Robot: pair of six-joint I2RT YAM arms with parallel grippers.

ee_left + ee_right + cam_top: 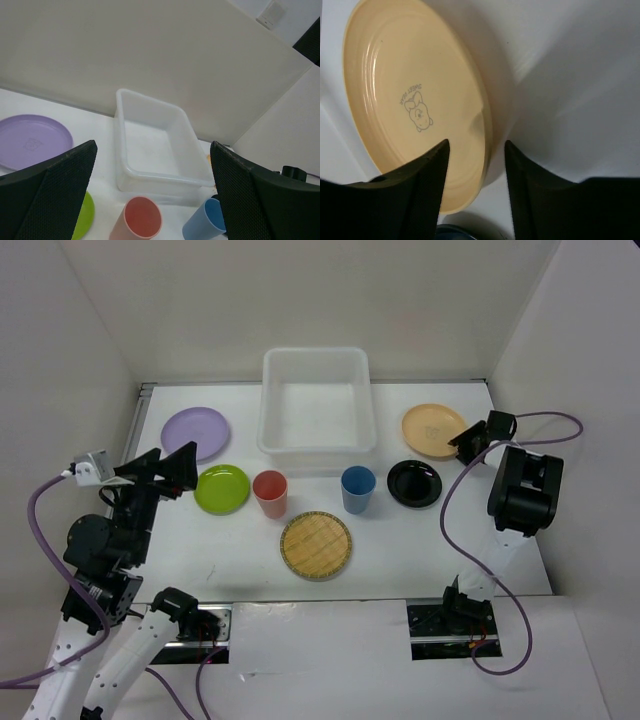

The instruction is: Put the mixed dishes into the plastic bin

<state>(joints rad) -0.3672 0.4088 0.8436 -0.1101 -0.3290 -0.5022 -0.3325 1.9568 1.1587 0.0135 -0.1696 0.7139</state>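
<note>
Your right gripper (pixel 476 145) reaches low at the frame's right, jaws spread astride the rim of the glossy, ridged orange plate (pixel 410 100), not pinching it. The translucent, round-cornered plastic bin (pixel 317 453) sits top centre. The left gripper (pixel 152 147) hovers at the left, jaws wide apart.

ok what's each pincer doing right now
left pincer: open, holding nothing
right pincer: open astride the orange plate rim, not gripping it yet

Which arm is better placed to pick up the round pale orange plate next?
Right. The right hand straddles the rim of the round pale orange plate. The left hand is open, across the table by the round lilac plate.
</note>
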